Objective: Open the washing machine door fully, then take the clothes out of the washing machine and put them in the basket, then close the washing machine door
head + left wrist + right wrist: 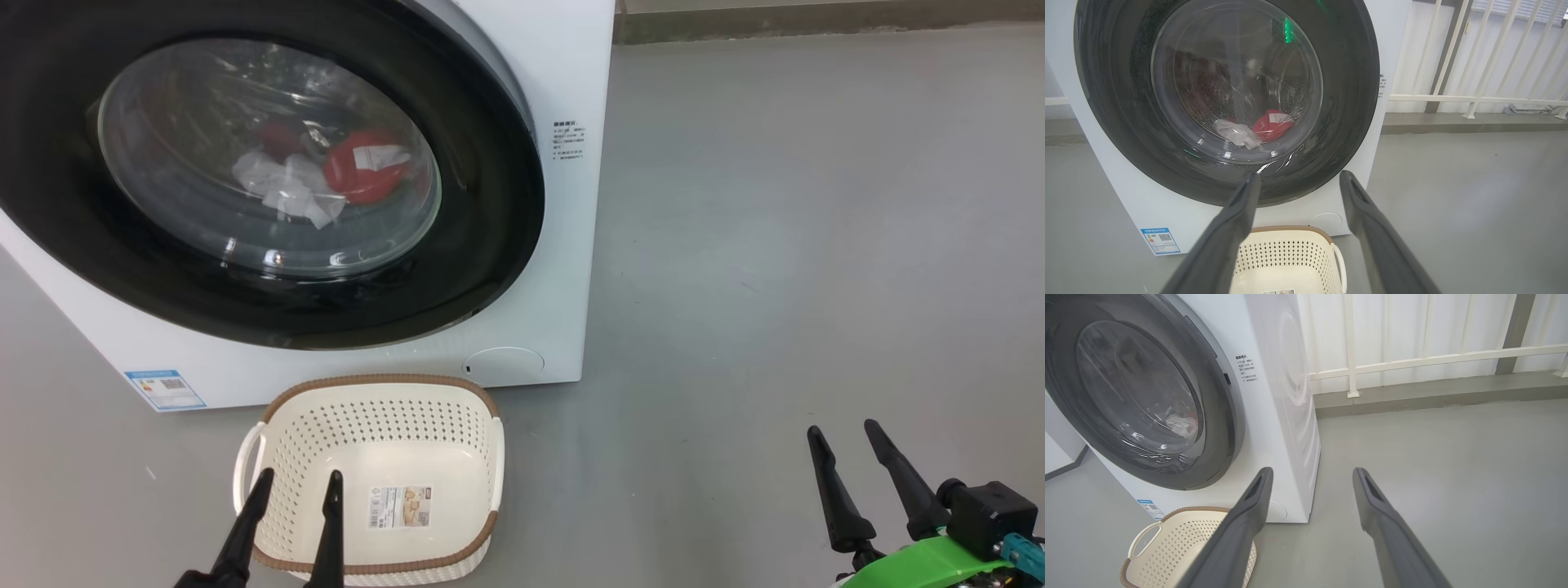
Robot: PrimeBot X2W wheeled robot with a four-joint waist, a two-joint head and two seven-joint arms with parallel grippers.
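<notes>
Laundry corner, bare and utilitarian, looks balcony-style. White front-loading washing machine (pixel 571 82) stands directly on a smooth grey floor (pixel 775 245), with a blue energy label (pixel 163 389) low on its front and clothes (pixel 363 167) behind the door glass. A perforated plastic basket (pixel 375 408) sits on the floor just in front. Behind runs a raised grey kerb (pixel 1433 392) carrying a white barred railing (pixel 1412 361) against pale panels. Can't tell home from test room.

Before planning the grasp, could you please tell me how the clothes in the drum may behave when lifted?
The clothes lie crumpled in soft folds, so probably floppy. They look small against the washing machine door, so likely light.
</notes>
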